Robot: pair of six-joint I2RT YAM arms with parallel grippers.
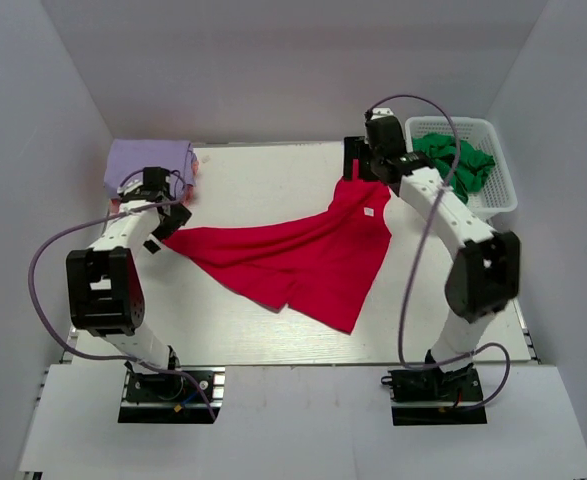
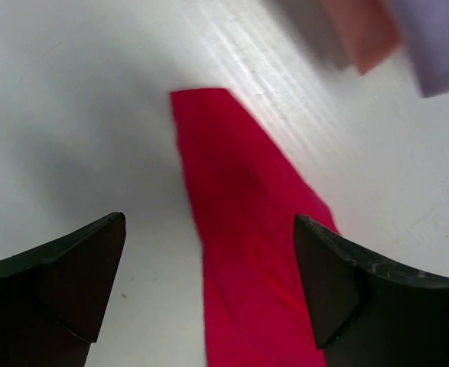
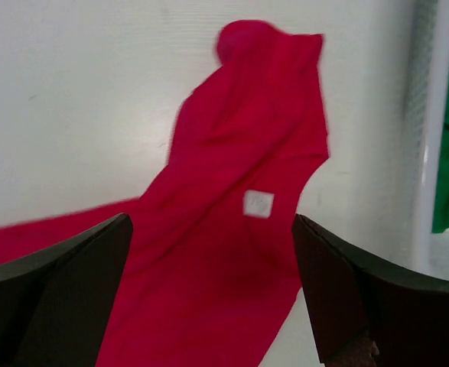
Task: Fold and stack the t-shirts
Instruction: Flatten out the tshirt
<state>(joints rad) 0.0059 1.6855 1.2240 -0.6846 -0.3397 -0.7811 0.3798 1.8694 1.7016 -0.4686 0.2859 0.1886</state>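
Bright red cloth t-shirt (image 1: 303,255) lies skewed and wrinkled across the middle of the white table (image 1: 253,180). One narrow end points at the left gripper (image 1: 168,220), the other bunches up under the right gripper (image 1: 368,168). Both grippers are released, jaws spread, gripping nothing. Each wrist view shows red cloth in the gap between the fingers; can't tell whether the tips touch it. My read: spread-flat step, folding not yet begun. Left should drop straight onto the narrow strip's tip (image 2: 205,103), not mid-strip, or it'll just bunch. Right should take the crumpled top end beyond the small white label (image 3: 258,203), catching every layer. Then pull apart low over the table to take out the diagonal slack and lay it square. Watch-outs: the folded lavender t-shirt (image 1: 148,160) with the peach-orange t-shirt (image 2: 362,30) under it sits just beyond the left gripper, so don't sweep into that stack. The white plastic lattice basket (image 1: 503,195) holding the deep green t-shirt (image 1: 453,160) is just beside the right arm; keep clear of its wall.
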